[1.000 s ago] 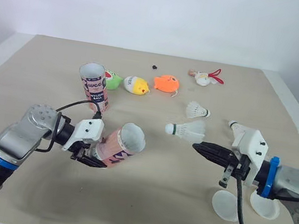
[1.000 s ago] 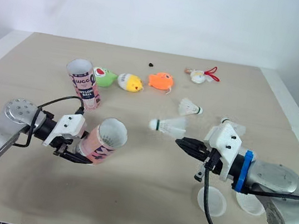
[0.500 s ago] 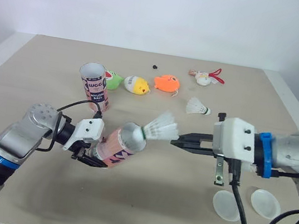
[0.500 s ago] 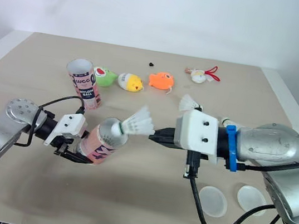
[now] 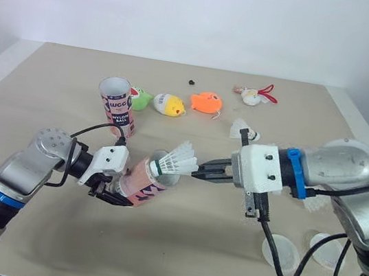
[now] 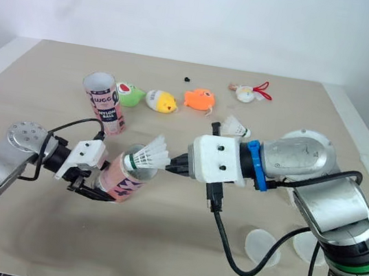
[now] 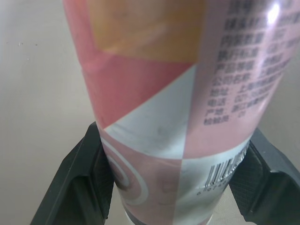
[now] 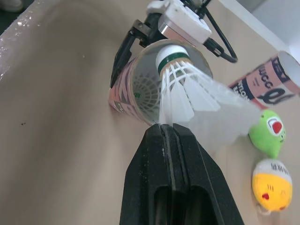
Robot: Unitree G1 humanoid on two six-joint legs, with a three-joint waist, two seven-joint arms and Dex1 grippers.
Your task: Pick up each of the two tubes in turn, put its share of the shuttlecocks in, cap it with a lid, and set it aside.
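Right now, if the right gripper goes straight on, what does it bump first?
The open mouth of the pink tube, held tilted by the left gripper. The shuttlecock that the right gripper pinches has its cork at the rim, so it would probably slide in first.

green plush [image 5: 137,97] | yellow plush [image 5: 168,105] | orange fish plush [image 5: 206,103] | red-ribboned toy [image 5: 252,96] | black speck [image 5: 191,82]

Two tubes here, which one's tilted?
The tube in the left gripper, tilted with the right gripper's shuttlecock at its mouth. The other tube stands upright beside the green toy.
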